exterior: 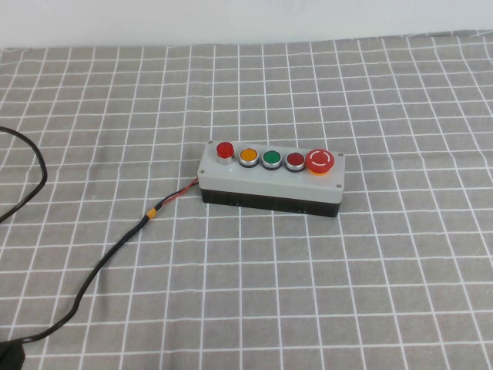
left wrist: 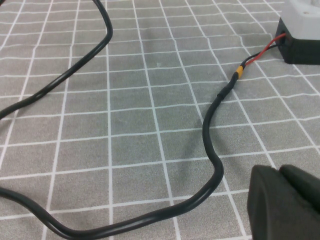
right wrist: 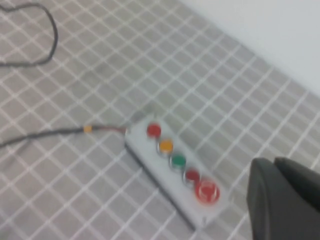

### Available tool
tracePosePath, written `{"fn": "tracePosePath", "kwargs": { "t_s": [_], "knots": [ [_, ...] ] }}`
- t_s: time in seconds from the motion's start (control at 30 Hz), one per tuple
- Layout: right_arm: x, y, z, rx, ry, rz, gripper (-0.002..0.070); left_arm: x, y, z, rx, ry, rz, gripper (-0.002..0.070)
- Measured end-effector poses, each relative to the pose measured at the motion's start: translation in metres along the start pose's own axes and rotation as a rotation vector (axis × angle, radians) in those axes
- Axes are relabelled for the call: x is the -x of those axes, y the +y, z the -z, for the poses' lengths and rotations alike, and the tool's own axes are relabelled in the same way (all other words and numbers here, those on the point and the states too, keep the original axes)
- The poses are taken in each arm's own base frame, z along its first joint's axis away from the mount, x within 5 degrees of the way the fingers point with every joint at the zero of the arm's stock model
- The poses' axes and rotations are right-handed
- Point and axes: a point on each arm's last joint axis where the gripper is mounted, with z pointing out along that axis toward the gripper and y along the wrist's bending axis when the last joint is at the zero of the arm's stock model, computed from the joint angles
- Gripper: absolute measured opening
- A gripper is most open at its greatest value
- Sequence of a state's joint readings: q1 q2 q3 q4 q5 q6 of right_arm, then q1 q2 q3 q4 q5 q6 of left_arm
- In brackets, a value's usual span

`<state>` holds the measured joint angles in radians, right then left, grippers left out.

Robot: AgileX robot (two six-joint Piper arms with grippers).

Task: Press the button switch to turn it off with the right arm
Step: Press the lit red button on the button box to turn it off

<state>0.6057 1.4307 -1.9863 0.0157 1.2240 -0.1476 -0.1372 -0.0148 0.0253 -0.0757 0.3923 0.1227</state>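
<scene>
Button switch (exterior: 271, 182): a grey box on a black base, lying near the middle of the counter (exterior: 385, 293), which is covered by a grey checked cloth. Along its top you see a raised red button (exterior: 224, 149), a yellow button (exterior: 248, 156), a green button (exterior: 271, 159), a flat red button (exterior: 295, 160) and a large red mushroom button (exterior: 320, 161). A black cable (exterior: 100, 266) leaves its left end. The right pincer (right wrist: 280, 195) hangs above the counter, well apart from the box and holding nothing. The left pincer (left wrist: 282, 200) sits low beside the cable, also empty-handed. You cannot tell how far either stands open.
</scene>
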Motion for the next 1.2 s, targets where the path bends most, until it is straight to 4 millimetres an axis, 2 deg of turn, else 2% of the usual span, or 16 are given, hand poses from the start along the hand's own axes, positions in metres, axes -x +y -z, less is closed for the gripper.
{"fn": "tracePosePath", "kwargs": {
  "t_s": [0.13,0.43,0.57,0.7,0.97,1.2],
  "knots": [
    [-0.038,0.005,0.013,-0.002,0.018,-0.029,-0.0016,0.000,0.000,0.000,0.000,0.000,0.000,-0.0003],
    [-0.163,0.023,0.027,-0.006,-0.014,-0.066,-0.0016,0.000,0.000,0.000,0.000,0.000,0.000,-0.0003],
    [-0.200,0.028,0.028,-0.006,0.001,-0.067,-0.0016,0.000,0.000,0.000,0.000,0.000,0.000,-0.0003],
    [-0.210,0.033,0.031,0.030,0.000,-0.103,-0.0016,0.000,0.000,0.000,0.000,0.000,0.000,-0.0003],
    [-0.208,0.041,0.033,0.121,-0.010,-0.184,-0.0016,0.000,0.000,0.000,0.000,0.000,0.000,-0.0003],
    [-0.208,0.042,0.033,0.133,-0.012,-0.195,-0.0016,0.000,0.000,0.000,0.000,0.000,0.000,-0.0003]
  ]
}}
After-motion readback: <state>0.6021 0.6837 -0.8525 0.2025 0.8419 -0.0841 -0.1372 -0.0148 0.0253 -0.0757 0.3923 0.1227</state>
